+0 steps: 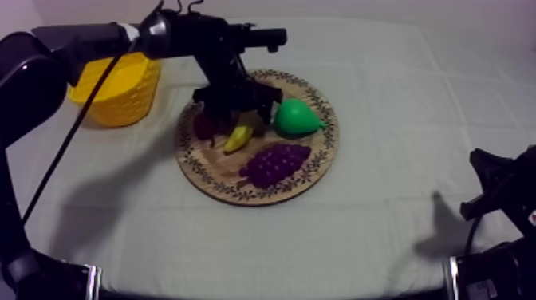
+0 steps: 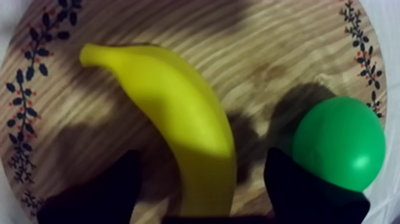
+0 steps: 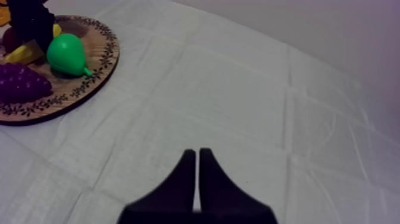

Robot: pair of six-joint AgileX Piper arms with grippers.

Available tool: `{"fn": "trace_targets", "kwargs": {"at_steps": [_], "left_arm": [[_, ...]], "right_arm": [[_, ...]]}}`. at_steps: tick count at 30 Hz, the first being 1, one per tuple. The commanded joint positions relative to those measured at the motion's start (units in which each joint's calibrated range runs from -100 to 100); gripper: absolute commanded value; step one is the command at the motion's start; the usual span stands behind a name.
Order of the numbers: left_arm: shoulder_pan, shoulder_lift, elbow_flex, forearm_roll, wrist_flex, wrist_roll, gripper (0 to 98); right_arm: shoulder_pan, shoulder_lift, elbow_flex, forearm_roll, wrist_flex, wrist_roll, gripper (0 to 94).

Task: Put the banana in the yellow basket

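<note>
Slanted overhead and both wrist cameras share the board (image 1: 255, 198).

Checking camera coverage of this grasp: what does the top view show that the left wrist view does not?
Top view adds: the yellow basket beside the wooden board, plus grapes and a small red fruit on it. Left wrist view adds: clear gaps between the banana and the open left pincer's fingers. Shared: banana, pear, board, left pincer.
</note>
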Motion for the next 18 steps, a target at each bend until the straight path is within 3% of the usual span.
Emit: {"fn": "trace_targets", "kwargs": {"at_steps": [1, 18], "left_arm": [[-0.06, 0.31, -0.38, 0.02, 0.32, 0.03, 73.9], [0.19, 3.89, -5.56, -1.10, 5.14, 1.97, 41.5]], "right_arm": [[-0.01, -0.03, 0.02, -0.01, 0.00, 0.01, 0.2], [-0.09, -0.03, 0.02, -0.01, 0.00, 0.00, 0.2]]}}
